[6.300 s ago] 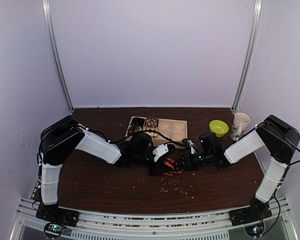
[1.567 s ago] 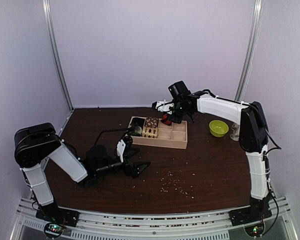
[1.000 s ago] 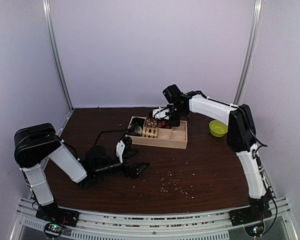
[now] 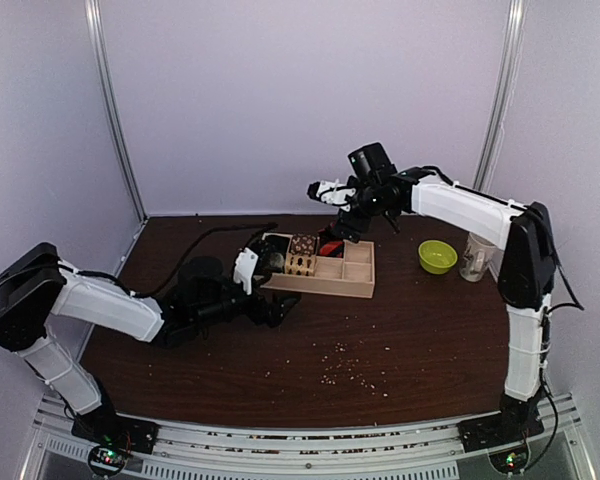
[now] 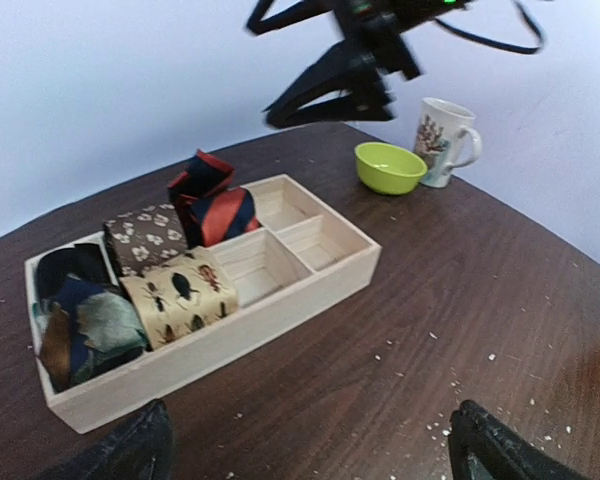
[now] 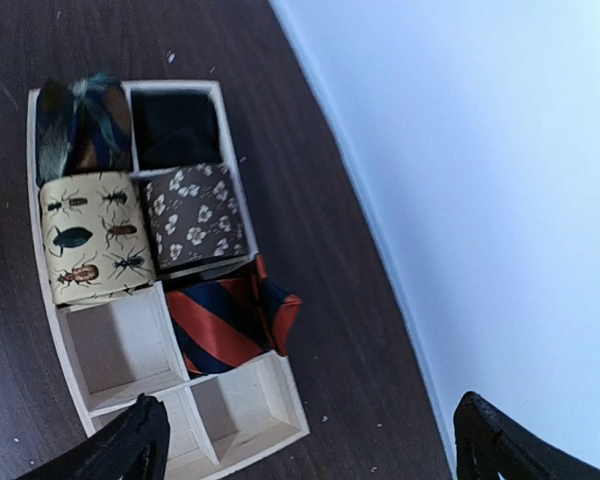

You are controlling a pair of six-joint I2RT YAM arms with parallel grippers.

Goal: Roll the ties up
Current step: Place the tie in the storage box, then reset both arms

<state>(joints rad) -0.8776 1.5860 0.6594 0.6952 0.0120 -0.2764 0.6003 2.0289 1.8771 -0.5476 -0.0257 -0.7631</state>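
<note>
The tie, red-orange with dark stripes, lies rolled in a middle compartment of the wooden tray, on the far side. One loose fold pokes over the far wall. It also shows in the left wrist view as the tie and from above as the tie. My right gripper hangs open above it, touching nothing; from above this gripper is over the tray's back edge. My left gripper is open and well above the table, just in front of the tray.
Four other fabric rolls fill the tray's left end: beetle print, brown floral, dark feathered, black. A green bowl and a mug stand to the right. Crumbs dot the table's front.
My right gripper has opened, let go of the tie in the tray and risen. My left arm has risen and drawn back to the left.
</note>
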